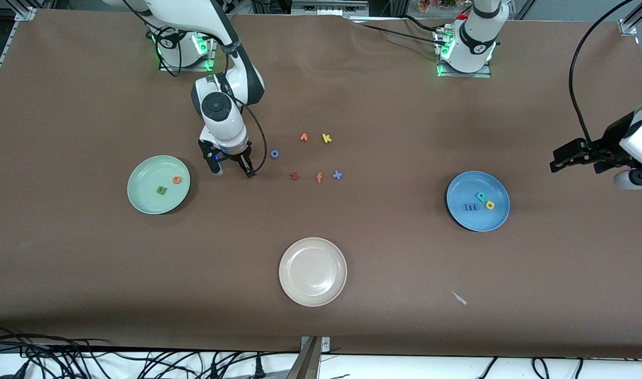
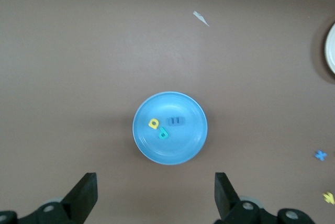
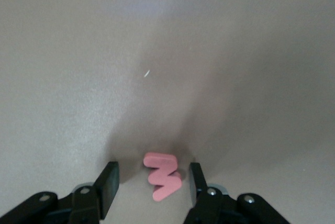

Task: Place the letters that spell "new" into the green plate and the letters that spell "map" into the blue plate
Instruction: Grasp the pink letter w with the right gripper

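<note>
The salmon-pink w (image 3: 163,176) lies flat on the brown table, between the fingers of my right gripper (image 3: 153,183). The jaws stand on either side of it with a gap showing, so the gripper is open. Seen from the front, the right gripper (image 1: 234,172) is down at the table beside the green plate (image 1: 142,202), which holds the green n (image 1: 161,190) and orange e (image 1: 177,180). The blue plate (image 1: 479,223) holds the blue m (image 1: 471,207), teal p (image 1: 480,197) and yellow a (image 1: 490,205). My left gripper (image 2: 155,198) waits open and empty, high above the table near the blue plate (image 2: 183,145).
Loose letters lie mid-table: a blue o (image 1: 274,154), an orange one (image 1: 303,137), a yellow k (image 1: 327,138), a dark red z (image 1: 294,176), a salmon f (image 1: 319,178) and a blue x (image 1: 337,175). A cream plate (image 1: 313,271) sits nearer the front camera, with a white scrap (image 1: 459,298) nearby.
</note>
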`<action>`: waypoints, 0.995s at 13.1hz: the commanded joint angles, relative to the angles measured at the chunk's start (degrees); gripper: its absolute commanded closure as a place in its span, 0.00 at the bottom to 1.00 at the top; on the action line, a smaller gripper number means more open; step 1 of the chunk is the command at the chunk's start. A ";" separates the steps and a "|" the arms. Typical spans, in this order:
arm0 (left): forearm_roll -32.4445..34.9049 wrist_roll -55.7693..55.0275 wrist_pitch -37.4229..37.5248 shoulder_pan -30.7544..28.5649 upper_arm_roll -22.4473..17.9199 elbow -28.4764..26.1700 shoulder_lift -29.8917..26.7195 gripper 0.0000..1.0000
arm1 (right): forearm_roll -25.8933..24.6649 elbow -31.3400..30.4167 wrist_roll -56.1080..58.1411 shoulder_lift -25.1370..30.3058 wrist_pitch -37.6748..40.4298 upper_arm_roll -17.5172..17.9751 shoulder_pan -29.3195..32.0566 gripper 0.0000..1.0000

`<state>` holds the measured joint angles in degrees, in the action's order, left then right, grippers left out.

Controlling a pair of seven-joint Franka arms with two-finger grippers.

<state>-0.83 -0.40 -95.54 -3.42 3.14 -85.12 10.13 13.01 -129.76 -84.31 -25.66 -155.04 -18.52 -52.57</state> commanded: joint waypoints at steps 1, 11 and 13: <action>3.47 1.37 -3.07 0.08 0.46 -4.09 -2.40 0.00 | 1.40 -0.49 0.82 -0.79 -2.46 1.38 0.19 0.54; 1.98 2.41 -2.64 0.08 0.19 -3.21 -1.70 0.00 | 1.84 0.21 6.59 1.21 0.16 1.03 0.36 1.00; 1.98 4.78 -2.55 -0.01 0.20 -3.21 -1.70 0.00 | 1.75 1.26 13.95 4.02 8.22 -2.82 0.45 1.00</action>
<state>1.21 1.48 -97.80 -3.42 3.35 -86.98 9.76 13.37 -129.14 -77.60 -24.93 -153.13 -18.68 -52.57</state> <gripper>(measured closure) 0.000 0.714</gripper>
